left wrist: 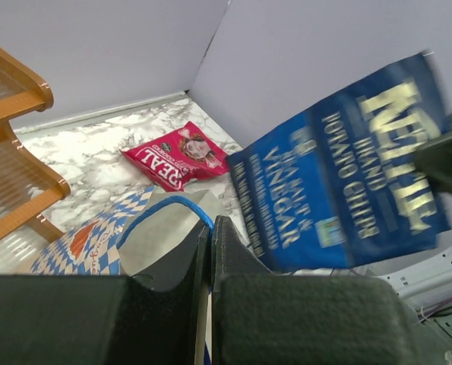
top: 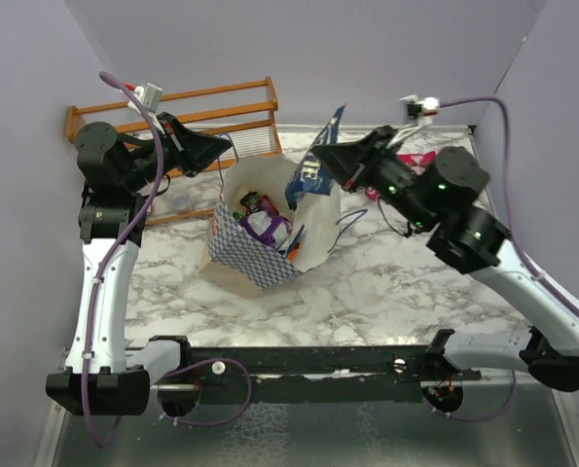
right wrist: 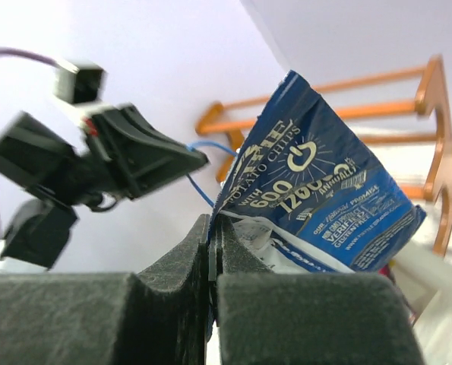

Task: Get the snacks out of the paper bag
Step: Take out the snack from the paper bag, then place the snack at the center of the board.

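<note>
The paper bag stands open at mid-table, with a dark purple packet and other snacks inside. My left gripper is shut on the bag's blue cord handle at the bag's far-left rim; its tips show in the left wrist view. My right gripper is shut on the edge of the blue chips packet and holds it in the air above the bag's far-right rim. The packet also shows in the left wrist view and the right wrist view. A magenta-pink packet lies on the table beyond the bag.
A wooden rack stands at the back left against the wall, right behind my left gripper. Purple walls close the table on three sides. The magenta-pink packet lies at the back right, behind my right arm.
</note>
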### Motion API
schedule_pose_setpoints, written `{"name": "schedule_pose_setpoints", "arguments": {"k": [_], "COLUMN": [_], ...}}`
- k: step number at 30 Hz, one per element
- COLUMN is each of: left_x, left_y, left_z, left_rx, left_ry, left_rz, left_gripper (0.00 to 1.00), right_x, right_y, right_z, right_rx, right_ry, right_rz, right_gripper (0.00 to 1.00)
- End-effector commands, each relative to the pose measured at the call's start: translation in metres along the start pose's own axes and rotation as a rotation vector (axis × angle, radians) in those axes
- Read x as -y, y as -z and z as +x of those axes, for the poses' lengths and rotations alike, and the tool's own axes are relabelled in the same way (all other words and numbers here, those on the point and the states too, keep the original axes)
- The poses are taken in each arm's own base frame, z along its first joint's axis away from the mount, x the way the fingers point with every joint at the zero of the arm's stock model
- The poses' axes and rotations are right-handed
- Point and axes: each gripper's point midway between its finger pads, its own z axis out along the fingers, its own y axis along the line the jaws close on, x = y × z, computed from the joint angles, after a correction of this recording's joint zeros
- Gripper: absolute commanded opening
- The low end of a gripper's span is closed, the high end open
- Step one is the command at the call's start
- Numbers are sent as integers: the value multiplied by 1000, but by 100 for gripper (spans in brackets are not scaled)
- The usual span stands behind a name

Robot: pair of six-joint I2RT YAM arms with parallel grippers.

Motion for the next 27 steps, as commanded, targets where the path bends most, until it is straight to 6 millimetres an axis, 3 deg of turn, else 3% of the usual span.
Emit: {"name": "schedule_pose_setpoints", "arguments": {"k": [1,6,9,12,17,20,25,27], "left_x": [16,12,12,11,9,9,11,10], "left_y": [5,6,6,6,5,4,6,5], "left_z": [-18,-15,-17,-18,-18,-17,-19,-21], "left_rx": [62,56,57,57,53,52,55,62], "left_ry": [-79,-77,-87,-90,-88,-90,-94,-85], "left_rz": [7,-11,-20,-22,-25,-24,-23,-35], "left_gripper": [0,0,0,0,0,0,0,0], "right_x": [-16,16,49,87,127,159,240,262], "right_y": [45,78,91,102,110,104,89,81], "right_z": [-84,-131,-143,-142,-126,-109,-62,-37], "right_rx": [238,379,414,416,391,356,166,97], "right_ry": [158,316,415,544,687,663,515,468], "right_rz": [-9,212,411,642,858,892,901,886], "right_gripper": [1,1,2,1,1,1,1,1]}}
